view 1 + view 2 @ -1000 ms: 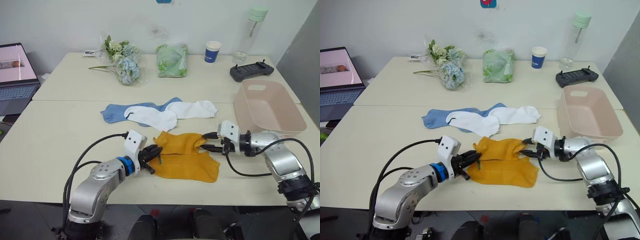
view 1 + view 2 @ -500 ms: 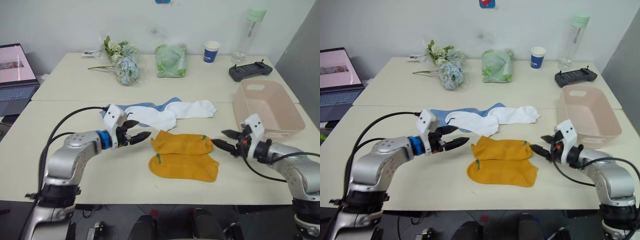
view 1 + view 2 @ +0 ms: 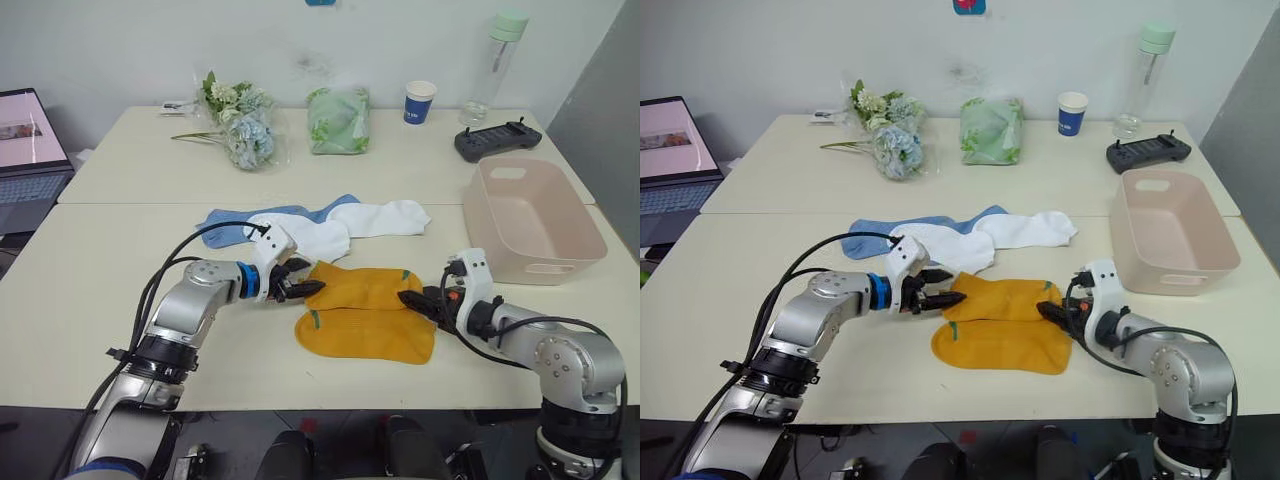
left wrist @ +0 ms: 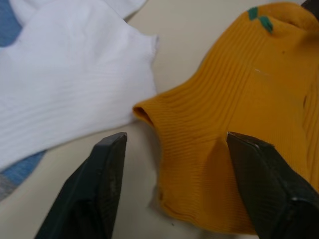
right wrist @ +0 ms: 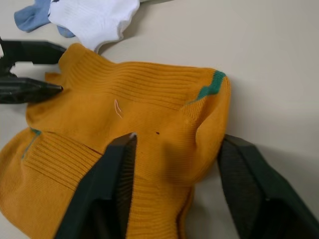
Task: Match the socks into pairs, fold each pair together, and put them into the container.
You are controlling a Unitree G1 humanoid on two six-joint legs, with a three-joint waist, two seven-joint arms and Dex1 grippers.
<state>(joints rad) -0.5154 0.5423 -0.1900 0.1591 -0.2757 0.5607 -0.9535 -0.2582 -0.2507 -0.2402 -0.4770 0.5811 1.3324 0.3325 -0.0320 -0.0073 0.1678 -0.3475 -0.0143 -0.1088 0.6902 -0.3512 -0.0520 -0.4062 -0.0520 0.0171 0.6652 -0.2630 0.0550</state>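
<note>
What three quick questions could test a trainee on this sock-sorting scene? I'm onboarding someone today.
1. True or false: both mustard-yellow socks lie inside the pink container.
2. Multiple choice: the left end effector is at A) the paper cup, B) the upper yellow sock's end, C) the laptop.
3. Fill in: the right end effector has its fingers open around a ____ sock.

Key: 1 false, they lie on the table; 2 B; 3 yellow.
</note>
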